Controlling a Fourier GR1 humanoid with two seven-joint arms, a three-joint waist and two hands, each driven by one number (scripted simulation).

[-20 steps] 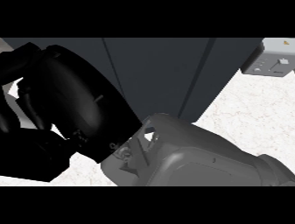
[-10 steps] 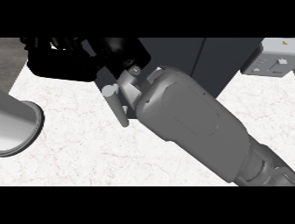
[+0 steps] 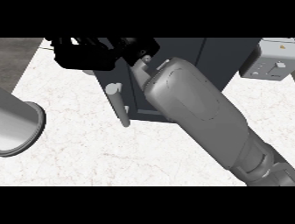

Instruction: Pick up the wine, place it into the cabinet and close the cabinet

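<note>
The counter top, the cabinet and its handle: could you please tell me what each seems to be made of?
Counter top: white stone, likely marble, matte, with faint pinkish veins. Cabinet: flat dark grey panels without grain, perhaps painted wood or metal; the look leaves it open. Handle: pale grey round bar with a soft sheen, probably brushed metal.

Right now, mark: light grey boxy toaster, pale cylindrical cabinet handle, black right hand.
Toaster (image 3: 269,65): head view, lever side.
Cabinet handle (image 3: 118,107): head view, mid-bar.
Right hand (image 3: 85,57): head view, its middle.
</note>
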